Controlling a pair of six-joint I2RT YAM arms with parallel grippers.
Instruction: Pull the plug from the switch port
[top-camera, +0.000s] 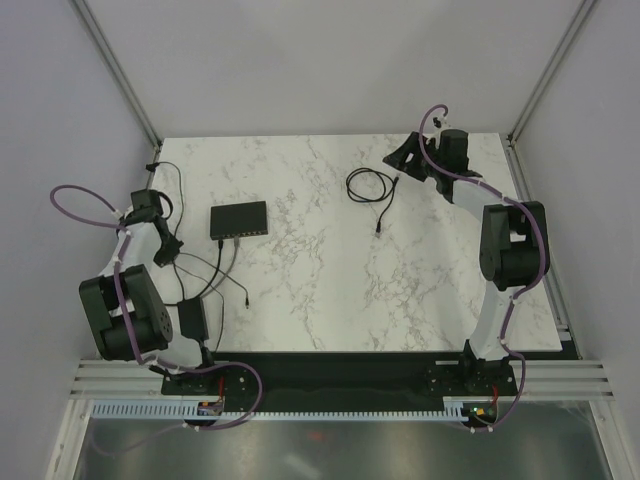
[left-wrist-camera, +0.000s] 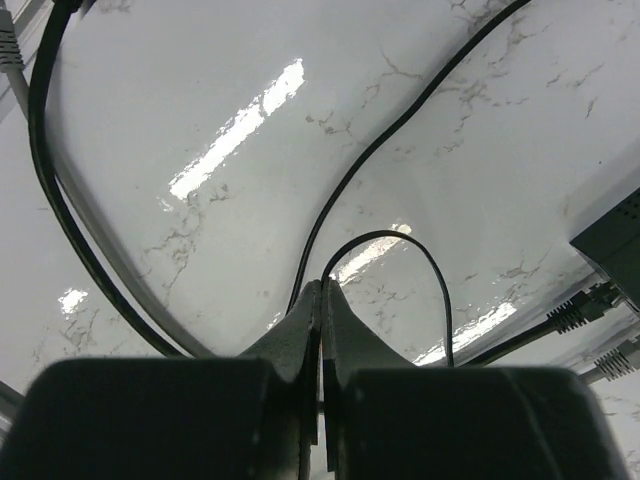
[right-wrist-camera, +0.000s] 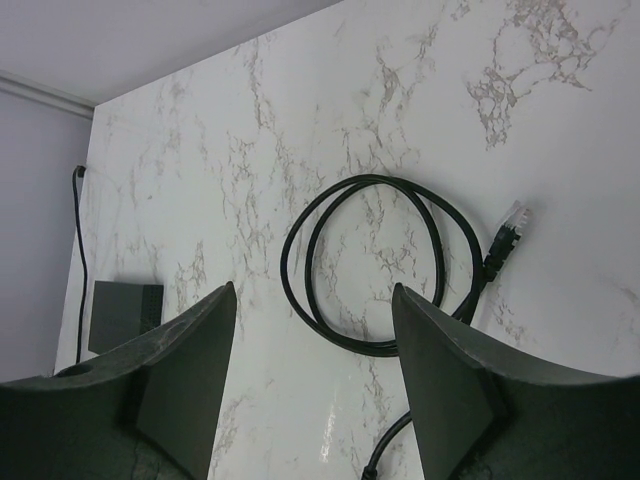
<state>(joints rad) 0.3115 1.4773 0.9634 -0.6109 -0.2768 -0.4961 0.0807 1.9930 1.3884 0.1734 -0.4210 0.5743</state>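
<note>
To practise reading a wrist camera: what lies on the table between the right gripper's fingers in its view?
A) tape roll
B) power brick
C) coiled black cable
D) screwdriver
C: the coiled black cable lies loose on the table, seen between the right gripper's open fingers.

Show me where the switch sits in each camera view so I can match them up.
Top external: the switch lies left of centre on the table.
Left wrist: only its corner shows, at the right edge, with plugs just below.
Right wrist: small and dark, at the lower left.
Shared landmark: the white marble table, seen in all three.
</note>
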